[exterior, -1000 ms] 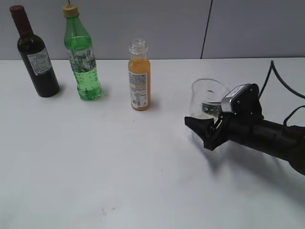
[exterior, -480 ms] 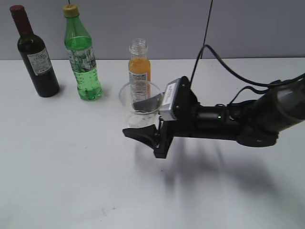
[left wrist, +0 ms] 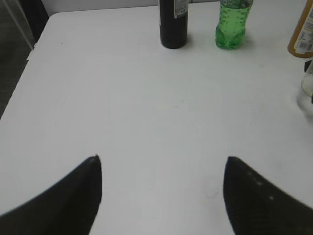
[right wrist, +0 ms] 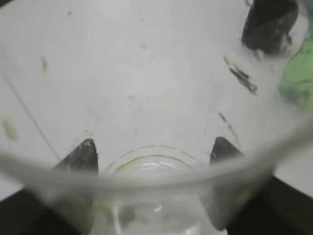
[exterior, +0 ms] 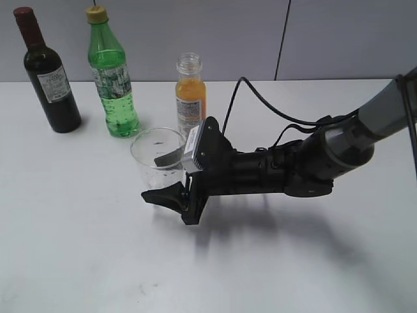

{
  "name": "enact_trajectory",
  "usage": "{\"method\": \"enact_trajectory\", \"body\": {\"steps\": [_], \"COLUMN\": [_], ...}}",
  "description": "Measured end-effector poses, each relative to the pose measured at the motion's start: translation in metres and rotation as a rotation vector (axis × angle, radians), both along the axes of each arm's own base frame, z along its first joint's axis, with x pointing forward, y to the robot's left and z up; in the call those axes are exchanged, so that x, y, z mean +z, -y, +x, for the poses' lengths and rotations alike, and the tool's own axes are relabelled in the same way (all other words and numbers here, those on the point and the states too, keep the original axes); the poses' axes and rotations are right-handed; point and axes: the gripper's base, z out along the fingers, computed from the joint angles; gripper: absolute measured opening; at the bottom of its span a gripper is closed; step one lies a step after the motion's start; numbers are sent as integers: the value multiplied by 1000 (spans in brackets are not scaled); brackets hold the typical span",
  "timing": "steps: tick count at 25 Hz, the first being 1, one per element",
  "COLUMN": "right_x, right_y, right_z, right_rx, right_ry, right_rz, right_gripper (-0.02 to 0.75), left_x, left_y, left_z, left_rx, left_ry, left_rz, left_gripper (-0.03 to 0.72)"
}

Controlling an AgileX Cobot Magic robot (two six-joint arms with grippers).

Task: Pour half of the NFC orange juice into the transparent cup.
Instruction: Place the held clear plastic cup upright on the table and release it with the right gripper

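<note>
The NFC orange juice [exterior: 190, 101] stands upright and capless at the back middle of the white table; it also shows at the right edge of the left wrist view [left wrist: 304, 34]. My right gripper [exterior: 156, 177] is shut on the transparent cup [exterior: 155, 153], one finger in front of it and one behind. It holds the cup upright just left of and in front of the juice bottle, at table level. In the right wrist view the cup [right wrist: 146, 177] fills the frame between the fingers [right wrist: 155, 148]. My left gripper [left wrist: 162, 159] is open and empty above bare table.
A green bottle with a yellow cap [exterior: 114, 85] and a dark wine bottle [exterior: 49, 78] stand at the back left; both show in the left wrist view [left wrist: 230, 29] [left wrist: 173, 24]. The right arm's cable [exterior: 260, 98] loops over the table.
My right arm has carried the cup from the right side of the table leftward, to in front and left of the juice bottle. The bottles have not moved.
</note>
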Motion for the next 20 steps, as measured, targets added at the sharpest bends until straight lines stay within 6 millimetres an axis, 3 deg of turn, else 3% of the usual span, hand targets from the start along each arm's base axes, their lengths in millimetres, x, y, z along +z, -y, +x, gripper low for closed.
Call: {"method": "enact_trajectory", "body": {"steps": [5, 11, 15, 20], "right_x": [-14, -6, -13, -14], "right_y": [1, 2, 6, 7], "right_z": [-4, -9, -8, -8], "right_rx": [25, 113, 134, 142], "right_ry": [-71, -36, 1, 9], "right_rz": [-56, -114, -228, -242], "right_gripper": [532, 532, 532, 534], "left_x": [0, 0, 0, 0], "left_y": [0, 0, 0, 0], "left_z": [0, 0, 0, 0], "left_rx": [0, 0, 0, 0], "left_ry": [0, 0, 0, 0], "left_rz": [0, 0, 0, 0], "left_gripper": [587, 587, 587, 587]}}
